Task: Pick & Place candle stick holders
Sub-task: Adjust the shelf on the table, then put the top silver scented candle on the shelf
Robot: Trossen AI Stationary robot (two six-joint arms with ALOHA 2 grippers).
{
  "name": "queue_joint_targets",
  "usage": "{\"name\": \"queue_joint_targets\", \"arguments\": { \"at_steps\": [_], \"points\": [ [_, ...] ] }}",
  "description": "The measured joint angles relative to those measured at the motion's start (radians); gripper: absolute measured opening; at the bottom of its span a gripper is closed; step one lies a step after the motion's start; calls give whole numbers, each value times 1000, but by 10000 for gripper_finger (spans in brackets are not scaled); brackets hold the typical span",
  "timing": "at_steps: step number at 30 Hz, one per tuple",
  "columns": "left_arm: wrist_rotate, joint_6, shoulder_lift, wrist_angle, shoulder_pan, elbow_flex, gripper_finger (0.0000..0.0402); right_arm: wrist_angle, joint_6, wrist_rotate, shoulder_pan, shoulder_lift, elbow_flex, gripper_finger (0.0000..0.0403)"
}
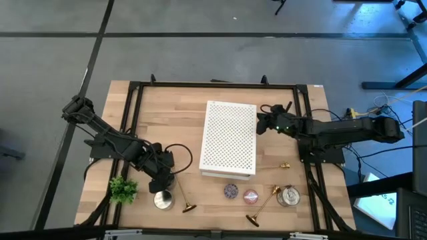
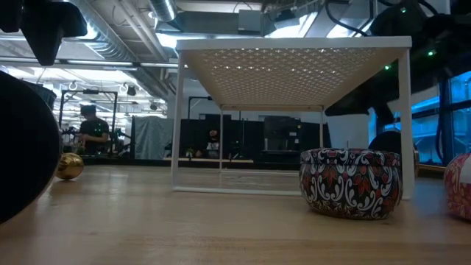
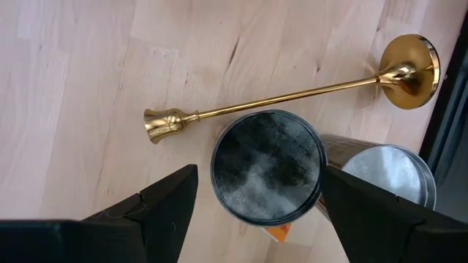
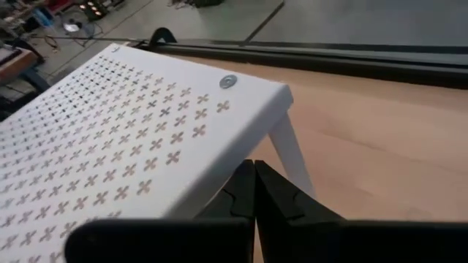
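While the left gripper (image 1: 162,181) is hovering with its jaws spread wide and empty over a dark round tin (image 3: 268,165), the nearest holder (image 3: 292,92) is lying flat on the table (image 1: 170,110) just beyond that tin, its cup end pointing toward the table's far side and its flared base pointing toward the front edge. From above, this holder (image 1: 181,195) is lying off the rack's near-left corner, beside a silver tin (image 1: 163,199) and a small green plant (image 1: 123,189). Two more holders are lying on their sides near the rack's near-right corner: one (image 1: 261,210) with its base toward the table's front edge, and another (image 1: 283,164) showing only as a small gold piece close to the rack's right side. Near them are sitting two small discs (image 1: 231,191) and another silver tin (image 1: 289,195).

By the rack's far-right corner, the right gripper (image 1: 263,122) is hanging with its jaws pressed together on nothing; its fingers (image 4: 252,191) are meeting just beside the rack's white edge (image 4: 168,117).

At table level, a patterned tin (image 2: 350,182) is standing by the rack (image 2: 293,59), and a person (image 2: 94,131) is standing far behind. No writing is readable anywhere.
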Motion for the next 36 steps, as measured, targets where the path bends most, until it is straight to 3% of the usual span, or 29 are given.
{"name": "queue_joint_targets", "arguments": {
  "at_steps": [9, 20, 27, 36],
  "points": [
    [-1, 10, 0, 0, 0, 0, 286, -19, -37, -8, 1, 64, 63, 0],
    [-33, 18, 0, -1, -22, 0, 286, -497, -26, -9, 62, 55, 315, 0],
    [-44, 1, 0, 0, -31, 0, 286, -677, -20, -6, 241, 47, 489, 0],
    [-68, -34, 0, 22, -67, 0, 286, -733, -54, 165, 584, 46, 632, 0]
  ]
}}
